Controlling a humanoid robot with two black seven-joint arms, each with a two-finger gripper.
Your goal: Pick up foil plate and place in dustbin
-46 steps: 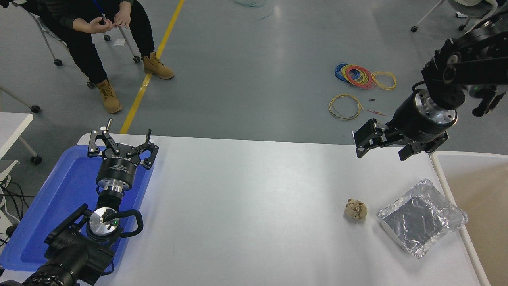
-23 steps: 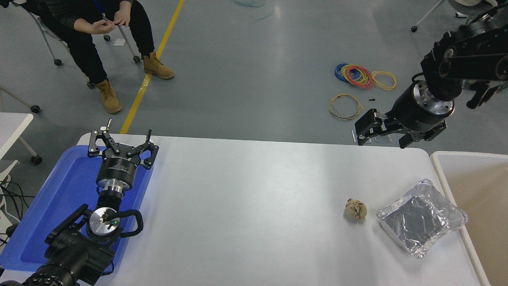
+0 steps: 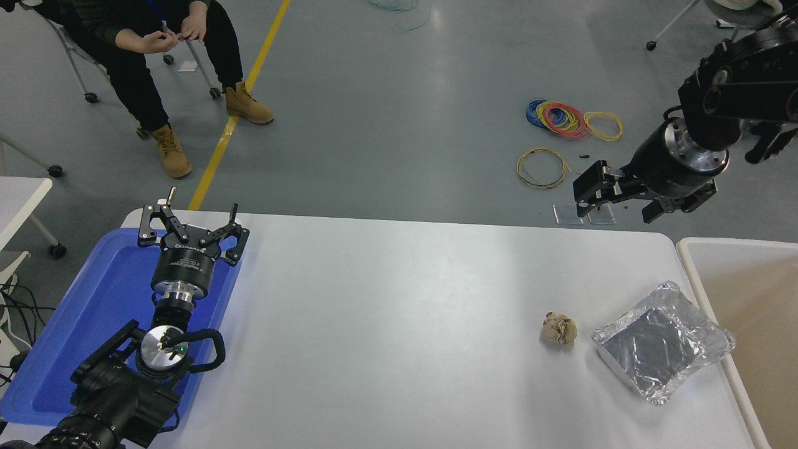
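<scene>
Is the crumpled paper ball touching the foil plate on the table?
Apart. In the head view, a strip of bare white table shows between the paper ball and the near rim of the foil plate.

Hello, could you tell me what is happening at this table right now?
Nothing is being handled yet. The foil plate lies on the white table beside the dustbin, with a crumpled paper ball to its left. The right tool hangs empty and open beyond the table's far edge, apart from the plate. The left tool is parked open over the blue tray.
</scene>
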